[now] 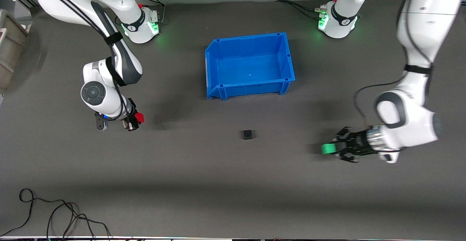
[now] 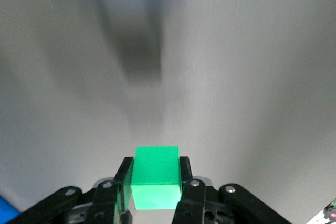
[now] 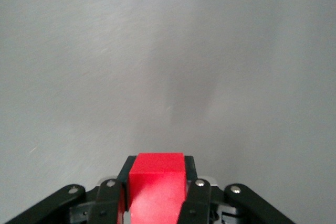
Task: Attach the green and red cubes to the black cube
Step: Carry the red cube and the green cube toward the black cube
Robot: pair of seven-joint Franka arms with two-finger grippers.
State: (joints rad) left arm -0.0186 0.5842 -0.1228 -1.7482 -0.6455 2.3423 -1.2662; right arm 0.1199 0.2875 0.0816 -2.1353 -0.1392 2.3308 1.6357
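The black cube (image 1: 247, 134) sits alone on the mat, nearer the camera than the blue bin (image 1: 287, 57), between my two grippers — about midway. My left gripper (image 1: 333, 148) is clamped on the green cube (image 1: 328, 149); my right gripper (image 1: 135, 119) pinches the red cube (image 1: 139, 117). Both point inward toward it.

Motion blur smears the grey mat (image 2: 157, 51) across the upper half of the left wrist view, a dark streak there unreadable. A blue sliver (image 2: 6, 208) is cut off at that frame's lower left corner. In the front view, a grey container (image 1: 9, 48) is cropped at the left edge, and both arms run off the top.
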